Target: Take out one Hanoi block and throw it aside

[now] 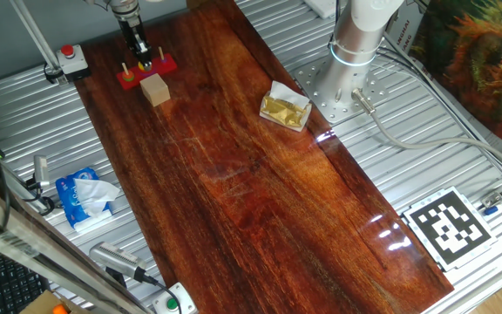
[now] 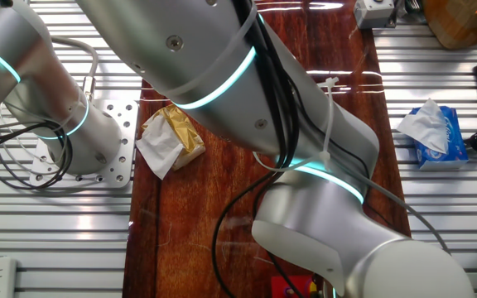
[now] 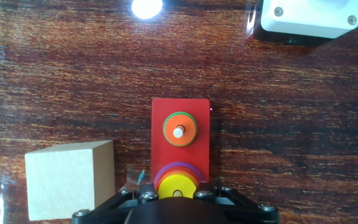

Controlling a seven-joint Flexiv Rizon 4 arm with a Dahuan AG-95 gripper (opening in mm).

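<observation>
Dark wood table [image 1: 260,192]; pincer [image 1: 139,52] over yellow Hanoi block [image 3: 176,186]; opening indiscernible.

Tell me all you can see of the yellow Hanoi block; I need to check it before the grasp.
The Hanoi block is a small round yellow disc, matte like painted wood. It lies flat on top of a stack of wider discs, purple and orange rims showing around it, in the middle of the red base. The gripper covers its near edge. Whether the fingers touch it cannot be told.
</observation>
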